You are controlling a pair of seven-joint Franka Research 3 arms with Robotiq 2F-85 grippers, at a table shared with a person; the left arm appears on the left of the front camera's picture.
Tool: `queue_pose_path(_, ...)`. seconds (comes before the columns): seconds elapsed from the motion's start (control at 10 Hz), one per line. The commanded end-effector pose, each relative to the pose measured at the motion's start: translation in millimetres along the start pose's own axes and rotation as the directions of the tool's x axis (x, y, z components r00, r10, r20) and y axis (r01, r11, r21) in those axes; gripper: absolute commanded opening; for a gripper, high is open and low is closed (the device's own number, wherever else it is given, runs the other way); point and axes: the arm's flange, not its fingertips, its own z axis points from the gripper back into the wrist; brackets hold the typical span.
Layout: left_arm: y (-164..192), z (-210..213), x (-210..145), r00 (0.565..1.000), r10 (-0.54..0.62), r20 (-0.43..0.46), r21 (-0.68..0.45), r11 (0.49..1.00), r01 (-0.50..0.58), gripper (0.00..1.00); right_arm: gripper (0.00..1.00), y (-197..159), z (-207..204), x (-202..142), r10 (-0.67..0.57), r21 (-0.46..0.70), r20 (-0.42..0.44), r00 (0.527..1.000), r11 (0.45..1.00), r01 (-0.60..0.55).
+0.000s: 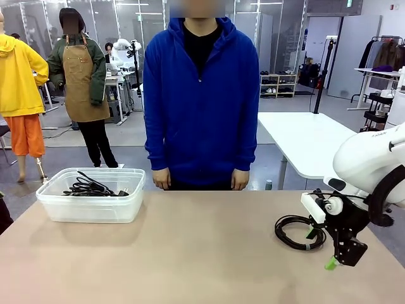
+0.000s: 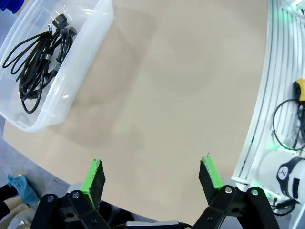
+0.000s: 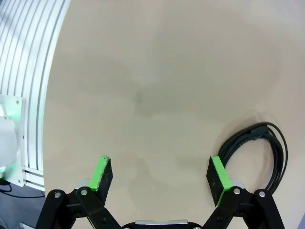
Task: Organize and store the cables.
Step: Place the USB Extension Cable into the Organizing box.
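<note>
Several coiled black cables (image 1: 92,187) lie in a clear plastic bin (image 1: 88,212) at the table's left; the left wrist view has those cables (image 2: 40,57) in the bin (image 2: 28,121) at its upper left. One more coiled cable (image 1: 297,233) lies loose on the table at the right. My right gripper (image 1: 333,259) hangs just right of that coil, low over the table. From the right wrist, the gripper (image 3: 159,175) is open and empty, and the coil (image 3: 267,152) lies just outside its right finger (image 3: 218,179). My left gripper (image 2: 151,175) is open over bare table, well away from the bin.
A person in a blue hoodie (image 1: 202,95) stands at the far edge with both hands (image 1: 161,180) hanging at his sides. The tan tabletop (image 1: 190,247) is bare between the bin and the loose coil. A robot base (image 2: 286,176) stands at the table's side.
</note>
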Motion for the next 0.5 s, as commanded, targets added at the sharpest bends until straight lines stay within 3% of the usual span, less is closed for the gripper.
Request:
queue_pose_path(0.0,-1,1,2,1.0,0.018,0.014,-0.001,1.0,-0.018,1.0,1.0,-2,-13,0,-0.073,-0.035,-0.074,0.995,0.997,0.071)
queue_pose_path(0.2,-1,1,2,1.0,0.018,0.014,-0.001,1.0,-0.018,1.0,1.0,-31,-30,-16,-0.046,-0.058,-0.111,0.993,0.998,0.04)
queue_pose_path(0.4,-1,1,2,1.0,0.018,0.014,-0.001,1.0,-0.018,1.0,1.0,-45,-46,-28,-0.067,-0.097,-0.088,0.994,0.994,0.059)
